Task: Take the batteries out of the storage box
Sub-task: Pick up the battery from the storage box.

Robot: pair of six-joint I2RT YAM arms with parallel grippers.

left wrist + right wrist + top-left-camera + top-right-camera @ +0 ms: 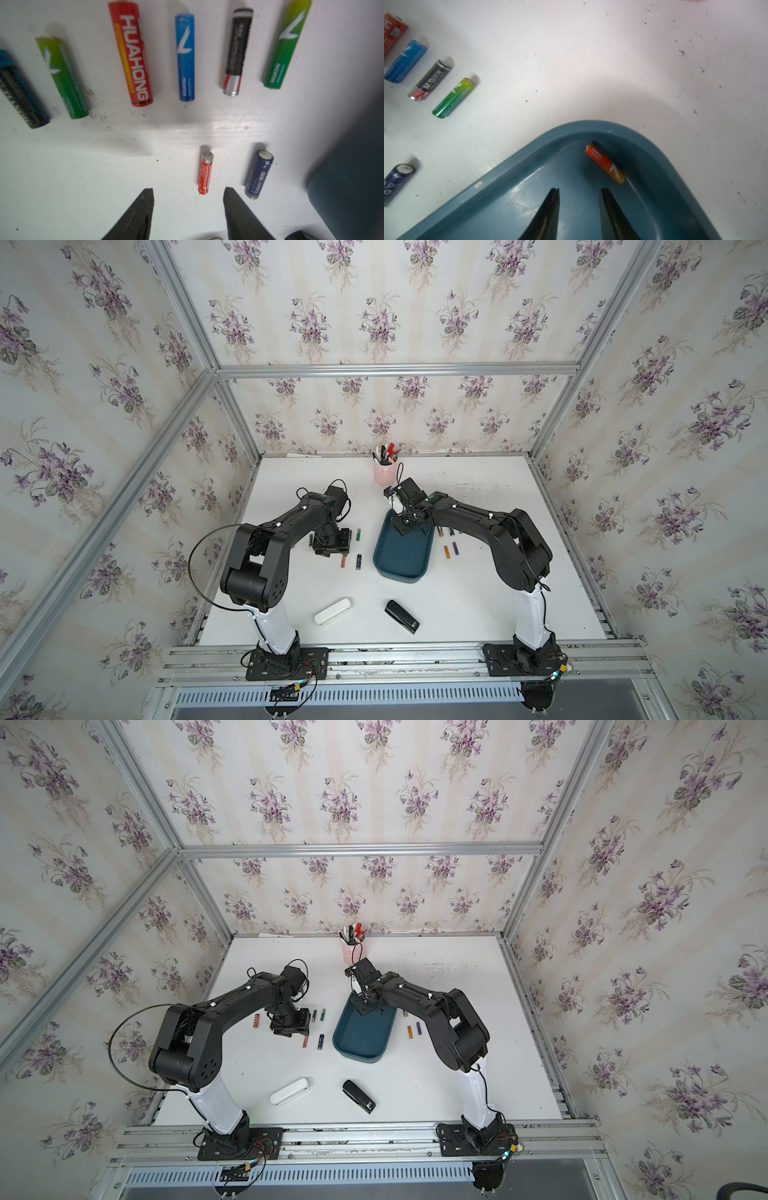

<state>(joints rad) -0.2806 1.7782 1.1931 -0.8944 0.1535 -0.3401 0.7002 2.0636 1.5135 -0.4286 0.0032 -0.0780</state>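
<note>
The teal storage box (399, 562) (360, 1038) lies mid-table. An orange battery (605, 163) rests inside against its rounded corner wall (529, 153). My right gripper (579, 189) (402, 526) hangs open over the box floor, short of that battery and apart from it. My left gripper (188, 190) (333, 551) is open above the bare table left of the box, nothing between its fingers. A small red battery (205, 172) lies just ahead of it, beside a dark blue one (258, 174). Beyond lies a row of several batteries, including a red one (133, 54) and a blue one (185, 56).
More batteries lie right of the box, among them an orange one (446, 551) and a purple one (455, 548). A pink pen cup (386, 472) stands behind the box. A white case (332, 612) and a black stapler (402, 616) lie near the front.
</note>
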